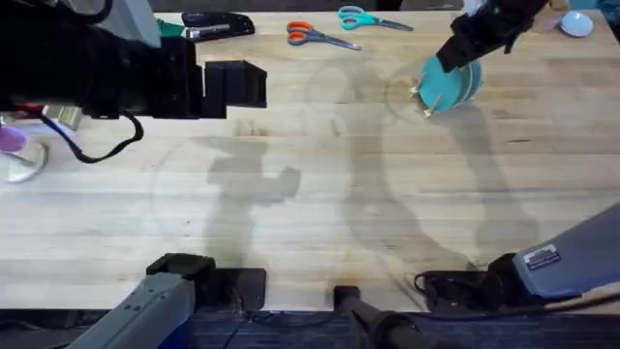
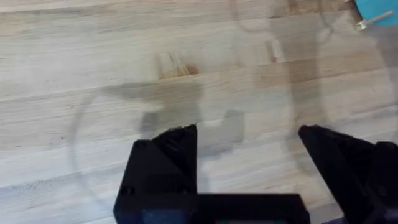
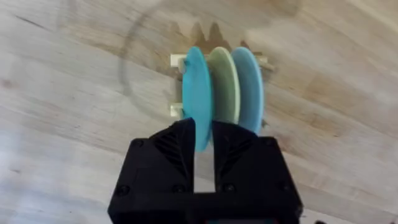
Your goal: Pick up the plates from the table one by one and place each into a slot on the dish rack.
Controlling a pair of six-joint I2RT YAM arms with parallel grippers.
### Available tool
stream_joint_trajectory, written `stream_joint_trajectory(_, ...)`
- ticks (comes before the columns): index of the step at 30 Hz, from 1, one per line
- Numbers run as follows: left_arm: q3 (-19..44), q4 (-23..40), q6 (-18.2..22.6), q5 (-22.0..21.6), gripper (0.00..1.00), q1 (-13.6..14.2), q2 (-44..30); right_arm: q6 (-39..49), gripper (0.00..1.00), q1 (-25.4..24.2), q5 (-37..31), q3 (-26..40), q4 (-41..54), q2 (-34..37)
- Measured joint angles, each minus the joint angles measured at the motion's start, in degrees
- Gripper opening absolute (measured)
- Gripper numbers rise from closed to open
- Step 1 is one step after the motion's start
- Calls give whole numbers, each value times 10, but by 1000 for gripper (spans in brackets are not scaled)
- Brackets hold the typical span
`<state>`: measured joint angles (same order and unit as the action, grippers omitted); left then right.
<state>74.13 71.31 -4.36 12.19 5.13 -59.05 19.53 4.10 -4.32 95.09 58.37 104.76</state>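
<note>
The right gripper (image 3: 204, 134) pinches the rim of the round teal plastic plate (image 3: 196, 93), standing on edge in the small light-wood dish rack (image 3: 178, 62); the wrist view reveals a pale green plate (image 3: 222, 84) and a sky-blue plate (image 3: 249, 87) slotted beside it, which overhead, at upper right, blur together. The left gripper (image 2: 249, 158) hovers with fingers spread, empty, above the plank tabletop (image 2: 93, 62).

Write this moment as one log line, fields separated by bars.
right gripper: shut on teal plate, in rack | green plate: slotted | left gripper: open, over table
</note>
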Motion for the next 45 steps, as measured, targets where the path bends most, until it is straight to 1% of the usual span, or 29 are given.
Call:
stream_joint_trajectory(5, 0, 0, 0, 0, 994, 0, 0, 0, 204, 0, 0, 6, 2, -46)
stream_joint_trajectory(6, 0, 0, 0, 0, 995, 0, 0, 0, 311, 0, 0, 9, 21, -89)
stream_joint_trajectory(8, 0, 0, 0, 0, 994, 0, 0, 0, 511, 0, 0, 10, 41, -108)
stream_joint_trajectory(11, 0, 0, 0, 0, 994, 0, 0, 0, 876, 0, 0, 10, 72, -135)
stream_joint_trajectory(12, 0, 0, 0, 0, 994, 0, 0, 1, 962, 0, 0, 11, 79, -143)
stream_joint_trajectory(13, 0, 0, 0, 0, 994, 0, 0, 0, 987, 0, 0, 11, 85, -152)
stream_joint_trajectory(25, 0, 8, 0, 0, 994, 0, 0, -18, 996, 0, 0, 11, 169, -265)
stream_joint_trajectory(30, 0, 9, 0, 0, 993, 0, 0, -20, 996, 0, 0, 12, 196, -301)
stream_joint_trajectory(36, 0, 9, 0, 0, 994, 0, 0, -20, 996, 0, 0, 12, 245, -315)
stream_joint_trajectory(45, 0, 9, 0, 0, 994, 0, 0, -20, 996, 0, 0, 12, 249, -315)
